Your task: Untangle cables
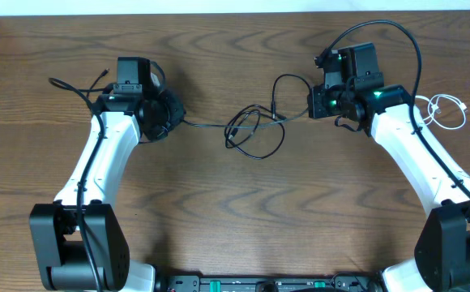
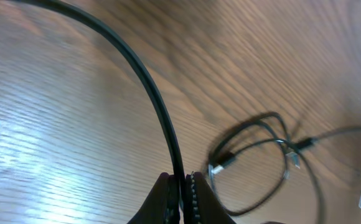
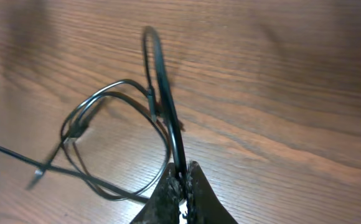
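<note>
A tangle of thin black cables lies in loops at the middle of the wooden table. My left gripper is shut on one black cable that runs right into the tangle. In the left wrist view the jaws pinch this cable, with the loops beyond. My right gripper is shut on another black cable end that arches up from the tangle. In the right wrist view the jaws grip the cable, with the loops to the left. A white cable lies coiled at the far right.
The loose tail of the cable in my left gripper lies at the back left, behind the left arm. Thicker black cords run along the right arm. The table's back edge is well behind both grippers.
</note>
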